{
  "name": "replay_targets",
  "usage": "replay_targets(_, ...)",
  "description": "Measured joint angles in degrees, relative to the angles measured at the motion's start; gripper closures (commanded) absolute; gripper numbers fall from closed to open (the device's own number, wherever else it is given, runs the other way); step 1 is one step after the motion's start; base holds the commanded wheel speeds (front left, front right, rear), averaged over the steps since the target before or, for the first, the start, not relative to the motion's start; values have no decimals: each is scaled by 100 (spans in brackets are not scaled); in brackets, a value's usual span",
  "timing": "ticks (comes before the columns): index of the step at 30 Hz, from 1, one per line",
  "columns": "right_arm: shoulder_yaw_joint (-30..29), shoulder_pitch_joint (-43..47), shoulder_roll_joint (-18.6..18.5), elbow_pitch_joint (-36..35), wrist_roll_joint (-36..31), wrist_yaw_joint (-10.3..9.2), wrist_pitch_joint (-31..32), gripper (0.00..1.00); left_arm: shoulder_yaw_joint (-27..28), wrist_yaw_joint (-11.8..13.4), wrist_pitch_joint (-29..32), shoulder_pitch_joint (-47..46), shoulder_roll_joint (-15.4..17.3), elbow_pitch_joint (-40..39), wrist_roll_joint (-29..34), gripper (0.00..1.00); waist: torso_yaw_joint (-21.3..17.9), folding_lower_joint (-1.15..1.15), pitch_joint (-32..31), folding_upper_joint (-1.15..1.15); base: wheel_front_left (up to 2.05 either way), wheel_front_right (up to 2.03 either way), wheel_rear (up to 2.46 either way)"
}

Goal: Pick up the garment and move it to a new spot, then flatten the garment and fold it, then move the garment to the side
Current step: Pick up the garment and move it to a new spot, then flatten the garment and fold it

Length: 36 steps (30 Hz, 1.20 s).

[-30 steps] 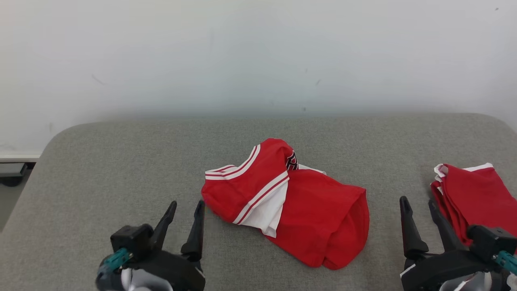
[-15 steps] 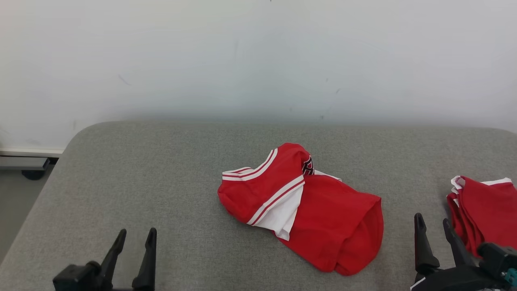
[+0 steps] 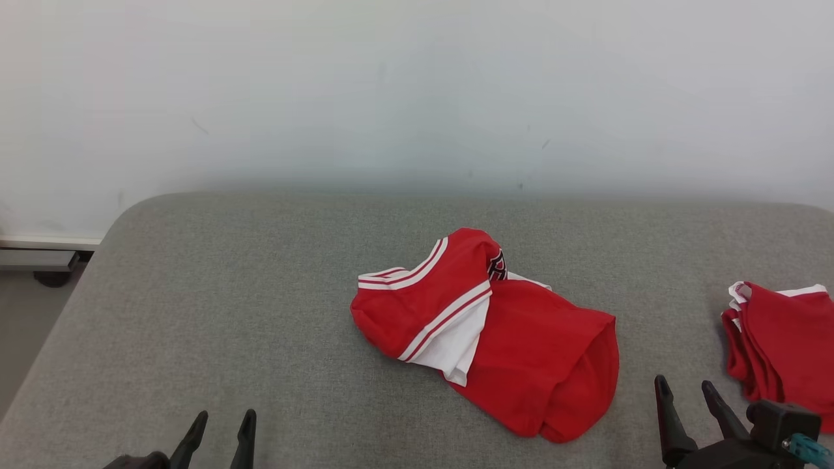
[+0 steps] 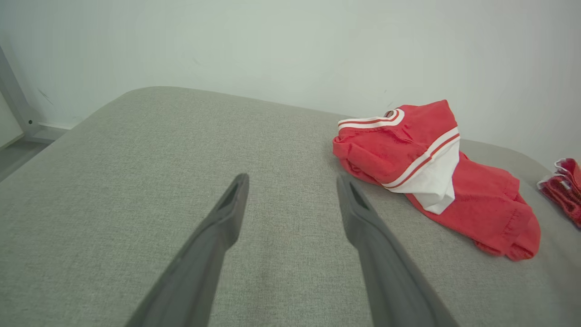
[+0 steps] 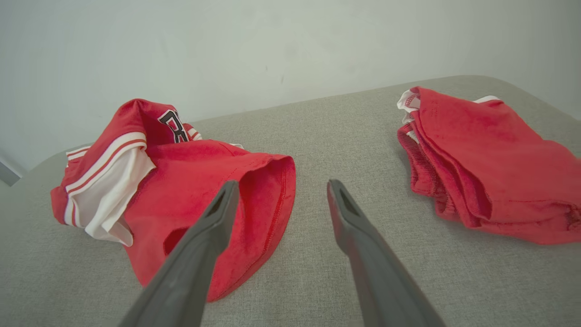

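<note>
Crumpled red jersey [image 3: 534,352] lies mid grey padded top [image 3: 228,293], 12 o'clock from us. We judge it light, limp, easily bunched; pinch the striped edge at its 9 o'clock. Fingers apart, empty: left gripper [image 3: 225,418], right gripper [image 3: 683,385].

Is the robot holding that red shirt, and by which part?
Nothing is held: the left gripper and right gripper are both open and empty, apart from the red garment.

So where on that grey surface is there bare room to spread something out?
The left half of the surface, from its edge to the garment, is bare. So is a strip behind the garment, up to the wall. The right is crowded: only a narrow gap between garment and red pile.
</note>
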Motion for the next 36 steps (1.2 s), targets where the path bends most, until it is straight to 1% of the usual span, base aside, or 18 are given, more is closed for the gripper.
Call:
replay_targets(10,30,-19,-30,-3,-69,-16,234,0,129,0,414,0,-178,-116,147,0,-96,0,65,0,0,0,0)
replay_targets(15,25,-30,-20,-11,-71,-44,257,0,171,0,587,0,-185,-229,309,0,-128,0,95,0,0,0,0)
replay_targets(24,114,-168,4,-29,-110,-59,353,0,147,0,810,7,-202,-363,350,0,-186,0,141,0,0,0,0)
replay_targets(30,233,-291,36,-45,-165,-59,446,0,-43,-1,944,8,-267,-422,352,0,-396,0,186,0,0,0,0)
replay_targets(33,265,-291,37,-45,-181,-59,478,0,-126,-8,1014,-10,-371,-420,352,0,-547,0,219,0,0,0,0)
replay_targets(36,308,-292,45,-51,-204,-59,500,0,-232,-30,1098,-74,-399,-374,353,0,-726,0,260,0,0,0,0)
